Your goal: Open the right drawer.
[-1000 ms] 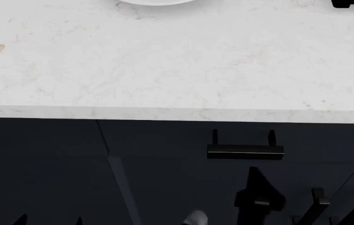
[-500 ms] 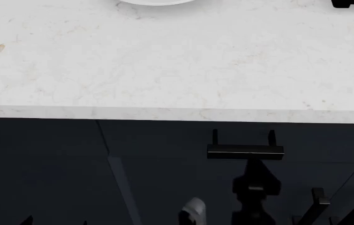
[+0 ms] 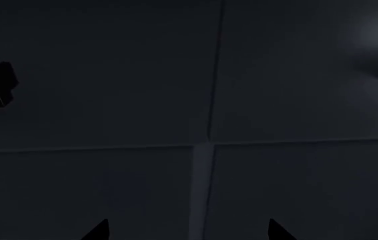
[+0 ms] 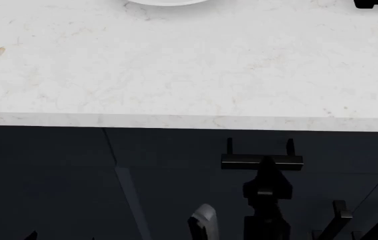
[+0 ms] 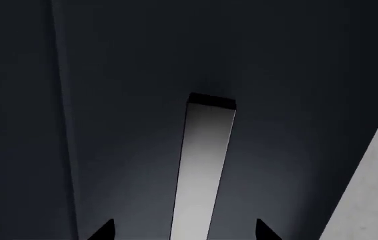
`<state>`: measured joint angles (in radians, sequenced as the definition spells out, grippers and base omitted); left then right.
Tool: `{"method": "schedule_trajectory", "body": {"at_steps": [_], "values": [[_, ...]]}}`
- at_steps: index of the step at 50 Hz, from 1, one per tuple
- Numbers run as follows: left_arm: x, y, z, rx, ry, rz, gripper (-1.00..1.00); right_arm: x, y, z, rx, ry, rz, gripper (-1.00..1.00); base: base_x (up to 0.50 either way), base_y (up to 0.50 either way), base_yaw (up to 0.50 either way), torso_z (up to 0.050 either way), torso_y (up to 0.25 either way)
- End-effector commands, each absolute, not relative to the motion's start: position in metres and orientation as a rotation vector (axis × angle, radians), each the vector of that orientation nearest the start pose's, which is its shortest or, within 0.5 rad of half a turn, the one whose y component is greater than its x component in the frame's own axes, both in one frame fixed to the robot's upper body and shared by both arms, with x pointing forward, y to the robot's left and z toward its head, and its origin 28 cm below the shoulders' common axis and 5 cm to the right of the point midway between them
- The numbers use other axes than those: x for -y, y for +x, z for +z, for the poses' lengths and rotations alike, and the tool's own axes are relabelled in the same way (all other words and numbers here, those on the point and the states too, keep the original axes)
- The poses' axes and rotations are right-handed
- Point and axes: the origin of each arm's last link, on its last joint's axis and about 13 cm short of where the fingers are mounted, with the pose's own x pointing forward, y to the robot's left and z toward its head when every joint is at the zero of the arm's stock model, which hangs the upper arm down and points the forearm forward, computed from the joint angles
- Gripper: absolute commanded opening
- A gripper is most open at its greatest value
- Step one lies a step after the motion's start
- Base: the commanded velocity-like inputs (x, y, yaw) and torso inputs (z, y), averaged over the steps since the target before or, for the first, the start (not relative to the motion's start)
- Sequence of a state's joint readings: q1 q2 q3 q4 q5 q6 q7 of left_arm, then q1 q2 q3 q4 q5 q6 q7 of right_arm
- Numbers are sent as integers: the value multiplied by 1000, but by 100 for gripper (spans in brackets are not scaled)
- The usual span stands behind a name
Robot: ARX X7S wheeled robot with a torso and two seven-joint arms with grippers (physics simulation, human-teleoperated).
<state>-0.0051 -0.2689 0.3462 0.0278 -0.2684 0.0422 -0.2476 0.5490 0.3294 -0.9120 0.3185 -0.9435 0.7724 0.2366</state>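
With the right drawer at five o'clock beneath the counter apparently unopened, the right gripper, jaws spread and empty, straddles its bar handle; gripping and pulling remain.

right gripper at bar handle; countertop overhangs; fingers straddle bar
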Motion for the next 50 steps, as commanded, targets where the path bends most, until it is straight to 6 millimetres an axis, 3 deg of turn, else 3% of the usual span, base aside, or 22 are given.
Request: {"method": "schedule_trajectory", "body": {"at_steps": [1, 22, 45, 46, 50], "values": [[-199, 198, 14, -18, -8, -102, 100, 120, 301, 50, 21, -1687, -193, 100, 0, 0, 0, 0, 0], [-198, 198, 12, -22, -6, -113, 100, 121, 325, 48, 41, -1715, -201, 100, 0, 0, 0, 0, 0], [-199, 197, 12, -17, -7, -109, 100, 123, 337, 40, 38, -1741, -202, 100, 0, 0, 0, 0, 0], [-199, 196, 12, -17, -6, -108, 100, 123, 336, 41, 46, -1715, -195, -100, 0, 0, 0, 0, 0], [-199, 197, 12, -18, -5, -109, 100, 122, 334, 40, 64, -1696, -178, -100, 0, 0, 0, 0, 0]]}}
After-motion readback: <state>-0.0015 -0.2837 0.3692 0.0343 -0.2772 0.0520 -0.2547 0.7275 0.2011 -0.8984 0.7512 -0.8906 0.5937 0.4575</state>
